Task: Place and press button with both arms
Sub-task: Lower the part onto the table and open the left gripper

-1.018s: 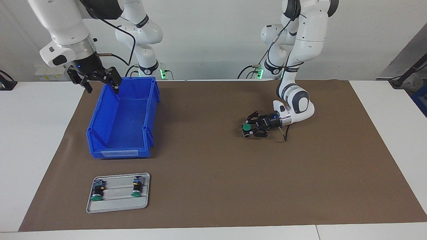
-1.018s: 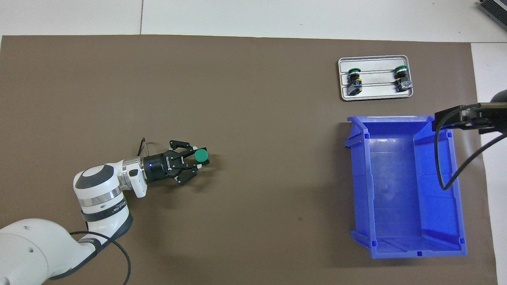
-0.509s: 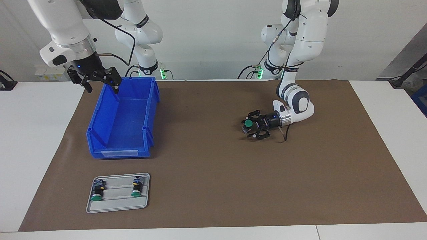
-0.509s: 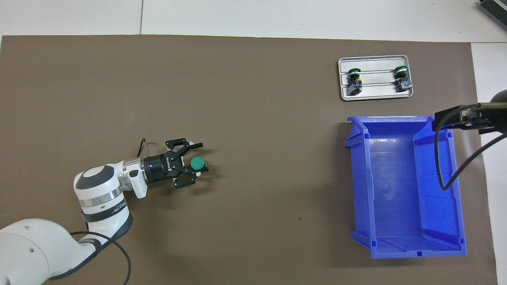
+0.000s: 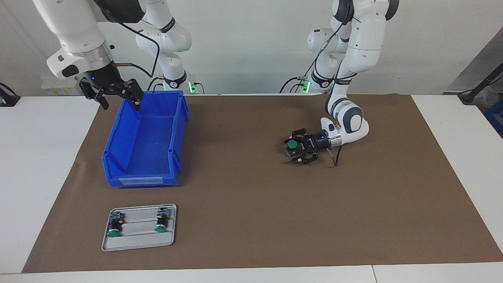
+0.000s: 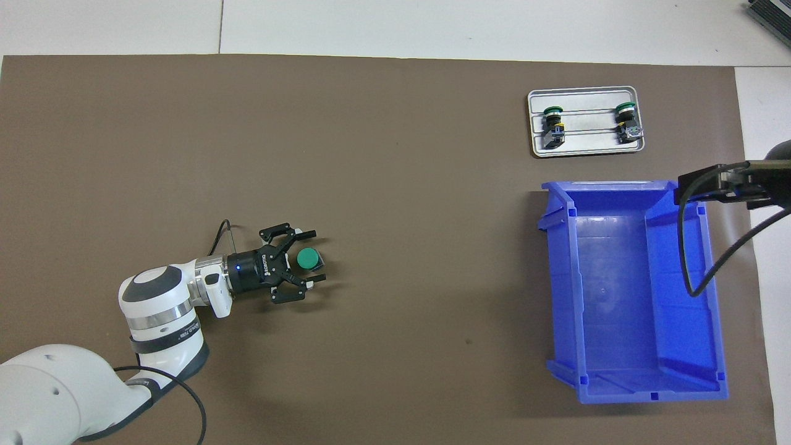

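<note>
A green-capped button (image 5: 291, 145) stands upright on the brown mat (image 5: 251, 204), toward the left arm's end of the table. My left gripper (image 5: 294, 150) lies low over the mat with its fingers spread on either side of the button, apart from it. In the overhead view the button (image 6: 308, 258) sits between the open fingers of the left gripper (image 6: 312, 257). My right gripper (image 5: 112, 94) is open and empty, waiting in the air over the tray-side end of the blue bin (image 5: 118, 181).
The blue bin (image 6: 562, 278) is empty, at the right arm's end of the table. A grey metal tray (image 5: 137, 241) farther from the robots holds two more green buttons (image 5: 114, 228) (image 5: 160, 224). The tray (image 6: 587, 148) also shows from above.
My left gripper has opened and let go of the button, which now stands on the mat. The gripper has drawn slightly toward the robots. The right arm has not moved.
</note>
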Tool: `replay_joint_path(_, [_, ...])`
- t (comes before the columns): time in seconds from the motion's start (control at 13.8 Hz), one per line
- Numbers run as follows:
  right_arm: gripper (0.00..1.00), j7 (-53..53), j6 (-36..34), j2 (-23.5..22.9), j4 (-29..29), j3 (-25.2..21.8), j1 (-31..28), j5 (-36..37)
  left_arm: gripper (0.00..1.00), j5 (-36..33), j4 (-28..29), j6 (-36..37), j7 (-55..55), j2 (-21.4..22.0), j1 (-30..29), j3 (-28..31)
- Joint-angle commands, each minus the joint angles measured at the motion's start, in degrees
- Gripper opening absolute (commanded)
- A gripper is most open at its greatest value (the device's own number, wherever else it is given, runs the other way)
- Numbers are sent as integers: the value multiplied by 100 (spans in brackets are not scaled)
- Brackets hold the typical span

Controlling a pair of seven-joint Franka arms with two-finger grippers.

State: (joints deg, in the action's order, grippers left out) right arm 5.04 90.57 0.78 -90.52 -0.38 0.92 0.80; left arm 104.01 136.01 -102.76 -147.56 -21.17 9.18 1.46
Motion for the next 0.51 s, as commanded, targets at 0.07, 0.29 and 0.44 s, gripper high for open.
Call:
replay_joint_path(0.07, [100, -91, -13, 115, -115, 12, -57, -107, 99, 102, 224, 143, -211, 43, 84, 73])
replay_joint_path(0.29, [100, -91, -13, 115, -115, 12, -48, -107, 100, 102, 321, 160, -220, 60, 84, 73])
replay_joint_path(0.44, [100, -91, -13, 115, -115, 12, -57, -107, 100, 93, 312, 291, -212, 78, 41, 73])
